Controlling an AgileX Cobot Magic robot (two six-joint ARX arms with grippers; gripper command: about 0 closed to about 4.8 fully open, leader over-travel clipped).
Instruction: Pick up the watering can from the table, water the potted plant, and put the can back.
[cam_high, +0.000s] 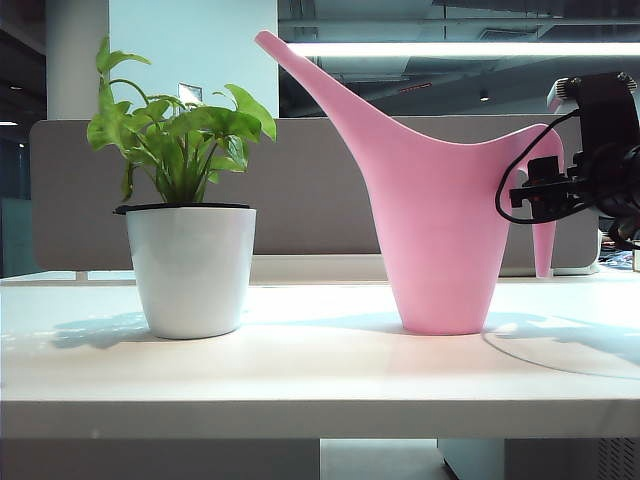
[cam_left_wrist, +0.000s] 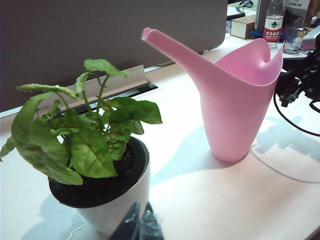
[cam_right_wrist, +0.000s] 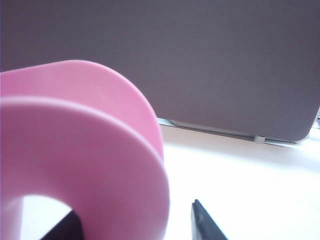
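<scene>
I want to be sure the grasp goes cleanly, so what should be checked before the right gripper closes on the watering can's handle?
1. Watering can upright on the table: ok.
2. Right gripper open: ok; one finger shows each side of the handle's band.
3. Handle deep enough between the fingers: cannot tell; only their tips show.
4. Spout aimed toward the potted plant: ok.
5. Can and pot apart: ok.
6. Left gripper away from the can: ok; it hangs near the pot.
</scene>
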